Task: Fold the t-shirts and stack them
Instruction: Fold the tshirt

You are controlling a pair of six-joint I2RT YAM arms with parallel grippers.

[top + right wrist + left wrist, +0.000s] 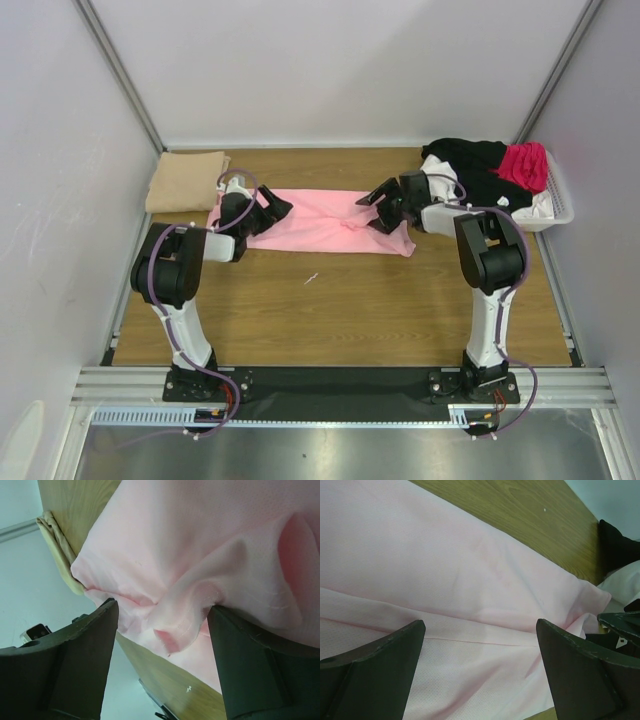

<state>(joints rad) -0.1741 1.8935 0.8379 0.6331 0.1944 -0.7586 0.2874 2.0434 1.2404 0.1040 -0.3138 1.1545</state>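
Observation:
A light pink t-shirt (320,222) lies spread lengthwise at the table's middle back. It fills the left wrist view (470,570) and the right wrist view (200,540). My left gripper (276,209) is open, low over the shirt's left end, with flat cloth between the fingers (480,625). My right gripper (374,211) is open over the shirt's right part, and a bunched fold sits between its fingers (162,607). A folded tan t-shirt (186,181) lies at the back left, also seen in the right wrist view (57,550). Black (470,165), magenta (524,164) and white shirts lie in the basket.
A white plastic basket (562,205) stands at the back right corner against the wall frame. A small white scrap (311,278) lies on the wooden table (330,310) in front of the pink shirt. Grey walls close in on three sides.

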